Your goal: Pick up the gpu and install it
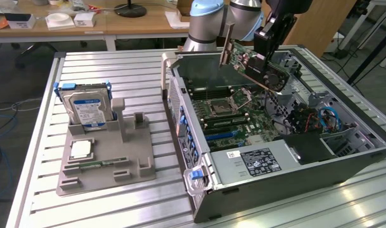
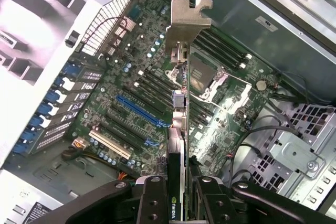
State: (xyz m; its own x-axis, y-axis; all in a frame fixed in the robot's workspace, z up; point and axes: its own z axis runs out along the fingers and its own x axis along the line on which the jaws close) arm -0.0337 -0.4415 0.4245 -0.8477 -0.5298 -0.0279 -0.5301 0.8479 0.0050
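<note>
The gpu [image 1: 253, 64] is a green circuit card with a black fan housing and a metal bracket strip. It hangs tilted in the air over the open computer case [image 1: 344, 156]. My gripper [image 1: 267, 53] is shut on its upper edge. In the wrist view the gpu [image 2: 179, 129] runs edge-on away from my gripper [image 2: 178, 192], its bracket [image 2: 188, 17] at the far end. Below it lies the motherboard [image 2: 131, 82] with a blue expansion slot [image 2: 137, 111] and black slots beside it. The card touches no slot.
A grey holder tray [image 1: 104, 164] on the slatted table at the exterior view's left carries a silver hard drive with blue rails [image 1: 86, 107] and a narrow green memory stick [image 1: 94, 165]. The case walls, its drive cage and cables [image 1: 323, 118] surround the motherboard.
</note>
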